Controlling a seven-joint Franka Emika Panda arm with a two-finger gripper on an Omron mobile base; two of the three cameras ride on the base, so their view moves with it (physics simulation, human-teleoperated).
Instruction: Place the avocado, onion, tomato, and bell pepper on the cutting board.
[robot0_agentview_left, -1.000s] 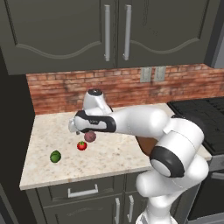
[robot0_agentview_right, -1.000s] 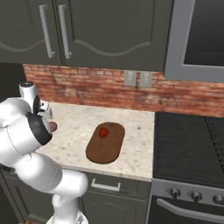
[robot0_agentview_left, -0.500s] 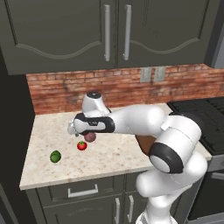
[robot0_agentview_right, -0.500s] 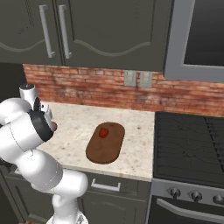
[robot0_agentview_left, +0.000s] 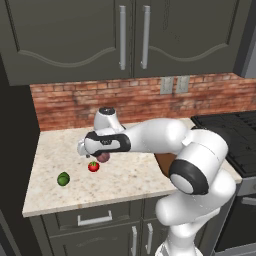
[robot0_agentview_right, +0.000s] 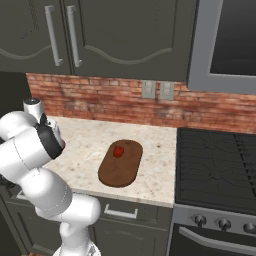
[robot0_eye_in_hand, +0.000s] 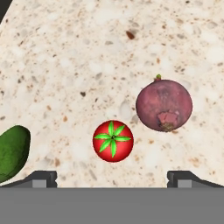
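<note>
- Speckled beige counter (robot0_agentview_left: 125, 177) runs below a brick wall (robot0_agentview_right: 115, 102) and dark cabinets (robot0_agentview_left: 75, 40), with a black stove (robot0_agentview_right: 220, 165) at its right end.
- Gripper (robot0_eye_in_hand: 112, 178) hangs above the counter, its jaws wide apart and holding nothing.
- Tomato (robot0_eye_in_hand: 113, 141) lies on the counter just beside the onion (robot0_eye_in_hand: 164, 105), not touching it.
- Avocado (robot0_agentview_left: 63, 178) lies further to the left, apart from both.
- Bell pepper (robot0_agentview_right: 118, 151) sits on the cutting board (robot0_agentview_right: 120, 167), well apart from the other foods.
</note>
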